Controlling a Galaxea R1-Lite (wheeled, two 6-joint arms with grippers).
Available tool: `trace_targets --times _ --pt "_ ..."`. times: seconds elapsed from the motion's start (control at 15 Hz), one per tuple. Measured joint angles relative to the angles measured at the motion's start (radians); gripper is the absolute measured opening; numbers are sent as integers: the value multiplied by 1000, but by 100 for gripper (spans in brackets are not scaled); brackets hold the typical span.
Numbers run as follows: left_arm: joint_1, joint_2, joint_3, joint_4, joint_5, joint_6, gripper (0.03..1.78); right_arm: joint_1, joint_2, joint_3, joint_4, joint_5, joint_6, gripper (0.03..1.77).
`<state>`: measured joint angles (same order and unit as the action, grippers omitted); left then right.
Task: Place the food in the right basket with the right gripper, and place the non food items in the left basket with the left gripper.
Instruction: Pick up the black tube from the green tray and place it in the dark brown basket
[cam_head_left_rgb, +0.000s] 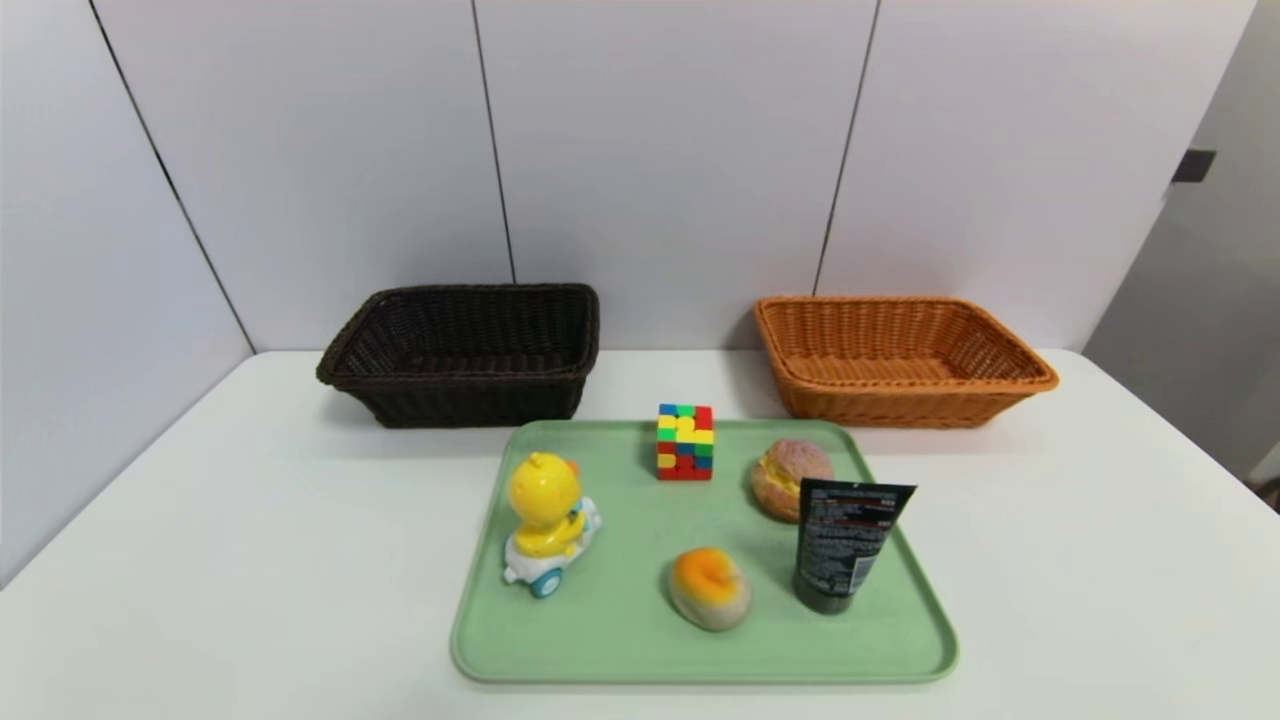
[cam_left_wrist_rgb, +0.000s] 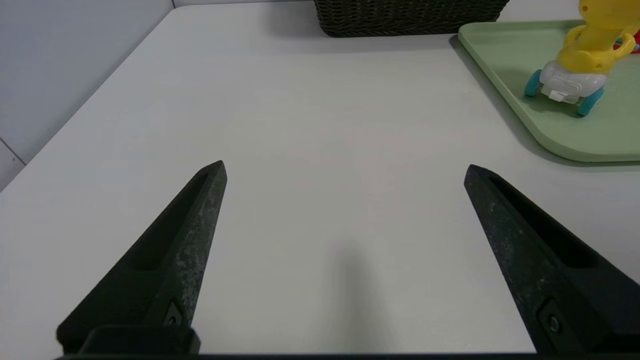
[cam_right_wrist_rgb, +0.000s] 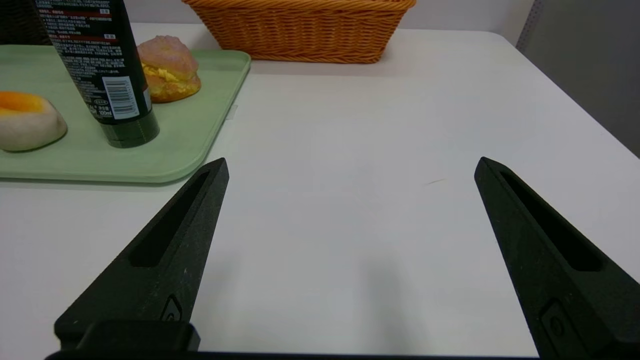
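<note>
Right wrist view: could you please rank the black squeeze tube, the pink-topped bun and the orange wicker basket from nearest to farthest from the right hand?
From the open right hand, low over the white table:
1. Black squeeze tube, upright on the green tray, near its closer edge.
2. Pink-topped bun with yellow filling, just behind the tube on the tray.
3. Orange wicker basket, past the tray at the table's back.
</note>
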<state>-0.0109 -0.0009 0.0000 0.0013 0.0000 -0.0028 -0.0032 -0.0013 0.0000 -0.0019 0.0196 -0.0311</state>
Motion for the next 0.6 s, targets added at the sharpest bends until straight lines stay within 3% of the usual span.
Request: trace_targets --times 0.4,0.6 --pt "0 1 -46 19 -11 15 169 0 1 -21 9 4 10 170" --pt "0 47 -228 161 -43 17 169 0 72 -131 9 10 16 170"
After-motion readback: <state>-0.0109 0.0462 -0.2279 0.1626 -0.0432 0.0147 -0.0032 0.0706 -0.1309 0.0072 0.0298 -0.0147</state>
